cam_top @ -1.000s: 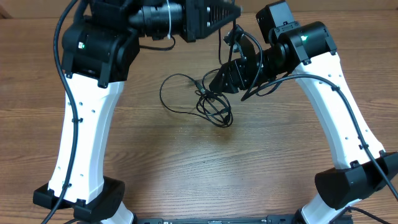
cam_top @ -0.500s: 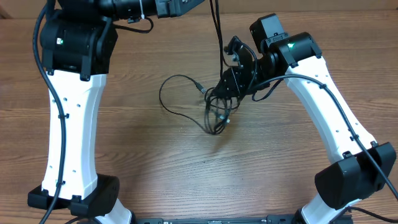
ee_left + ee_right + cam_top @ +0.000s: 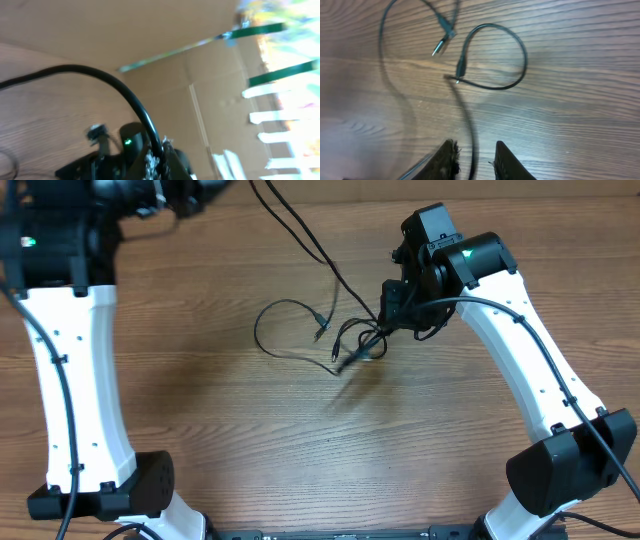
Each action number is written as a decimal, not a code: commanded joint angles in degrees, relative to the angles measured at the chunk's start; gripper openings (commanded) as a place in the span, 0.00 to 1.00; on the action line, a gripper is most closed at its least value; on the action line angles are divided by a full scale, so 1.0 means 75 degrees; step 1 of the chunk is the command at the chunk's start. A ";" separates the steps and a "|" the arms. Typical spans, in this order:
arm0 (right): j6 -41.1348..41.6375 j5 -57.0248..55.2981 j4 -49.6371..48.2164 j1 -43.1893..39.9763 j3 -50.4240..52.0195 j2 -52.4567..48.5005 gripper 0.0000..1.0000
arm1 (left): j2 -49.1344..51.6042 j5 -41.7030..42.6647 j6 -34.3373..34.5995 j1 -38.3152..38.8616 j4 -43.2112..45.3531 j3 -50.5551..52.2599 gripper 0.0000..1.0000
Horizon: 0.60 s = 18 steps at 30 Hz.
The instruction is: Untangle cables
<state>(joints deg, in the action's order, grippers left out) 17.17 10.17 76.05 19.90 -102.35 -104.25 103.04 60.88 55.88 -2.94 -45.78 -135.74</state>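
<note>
We've got the left claw (image 3: 156, 162) clamped on one strand (image 3: 310, 245), held high to draw it out of the knot (image 3: 360, 346); the cables (image 3: 257, 330) lie on the worktop (image 3: 300, 450), rising to the right claw (image 3: 475, 161), whose fingers (image 3: 447, 157) sit slightly parted, we reckon so the strand can slide through

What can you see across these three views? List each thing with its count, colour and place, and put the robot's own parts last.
cables: tangled, so count unclear; black with silver plug tips; mid-table, one strand rising to the far left.
table: one; brown wood grain; under everything.
cardboard box: at least one; brown with green tape; beyond the table, left wrist view.
arms: two; white and black; left and right of the table.
left fingers: two; black; closed on a cable strand.
right fingers: two; black; apart, a strand running between them.
</note>
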 commanded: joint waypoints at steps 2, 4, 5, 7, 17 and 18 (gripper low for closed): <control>0.0149 -0.0356 -0.0050 -0.0006 0.0017 0.0052 0.22 | -0.0114 0.1682 0.1953 -0.0662 0.1043 -0.0096 0.04; 0.0152 -0.0356 -0.0044 -0.0006 0.0020 0.0052 0.22 | -0.0114 0.2008 0.2751 -0.0886 0.1667 -0.0096 0.04; 0.0160 -0.0353 -0.0047 -0.0006 0.0035 0.0052 0.21 | -0.0114 0.2055 0.3054 -0.0973 0.1918 -0.0096 0.04; 0.0332 -0.0356 -0.0047 -0.0006 0.0073 0.0052 0.20 | -0.0114 0.2060 0.3450 -0.1148 0.2530 -0.0096 0.04; 0.0507 0.0959 -0.0510 -0.0006 0.0618 0.0052 0.47 | -0.0108 0.2022 0.2938 -0.0749 0.2229 -0.0093 0.04; 0.0507 0.1064 -0.0510 -0.0006 0.0618 0.0052 0.48 | -0.0108 0.2028 0.2938 -0.0615 0.2221 -0.0093 0.04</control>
<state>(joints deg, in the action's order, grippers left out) 20.91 12.73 72.62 19.90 -98.24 -104.25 103.00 75.05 78.43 -10.57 -28.71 -135.76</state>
